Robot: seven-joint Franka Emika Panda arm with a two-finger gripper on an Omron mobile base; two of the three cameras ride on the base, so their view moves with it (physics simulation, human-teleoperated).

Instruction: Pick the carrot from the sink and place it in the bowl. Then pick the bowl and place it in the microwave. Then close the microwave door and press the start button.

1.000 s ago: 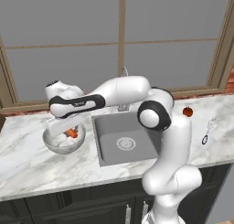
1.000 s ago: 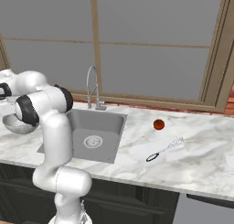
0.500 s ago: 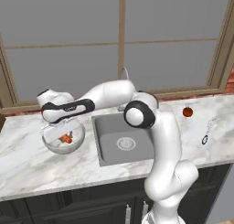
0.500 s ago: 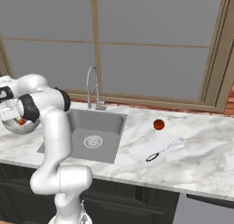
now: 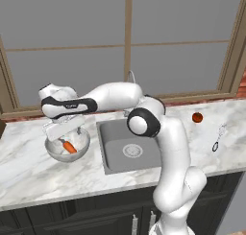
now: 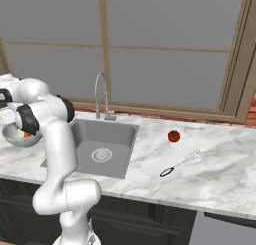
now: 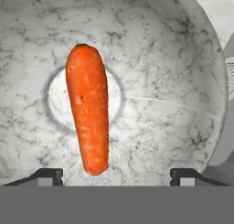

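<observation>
While the arm is stretched toward the left side of the left base view, the gripper (image 5: 64, 132) is seen poised right over the bowl (image 5: 54, 153), at middle left of that frame. The carrot (image 5: 70, 146) is seen lying inside the bowl, free of the fingers. In the hand view the carrot (image 7: 88, 107) is shown lengthwise across the bowl's floor, its narrow end toward the bottom of the frame, and the two fingertips (image 7: 45, 176) are spread wide at the bottom corners with nothing between them: the pincer is released. The bowl's mottled wall (image 7: 183, 86) takes up nearly all of that view.

The bowl is placed on the marble counter (image 5: 29, 176), just left of the sink (image 5: 129, 145), which sits at frame centre. In the right base view the bowl (image 6: 15, 136) is found at the far left edge, partly hidden by the arm, with a bit of orange showing at its rim. The sink (image 6: 102, 146) is seen centre-left there, the faucet (image 6: 101, 96) behind it. A small red fruit (image 6: 173, 136) and a whisk (image 6: 181, 163) are seen on the counter, right of the sink, well apart from the bowl.
</observation>
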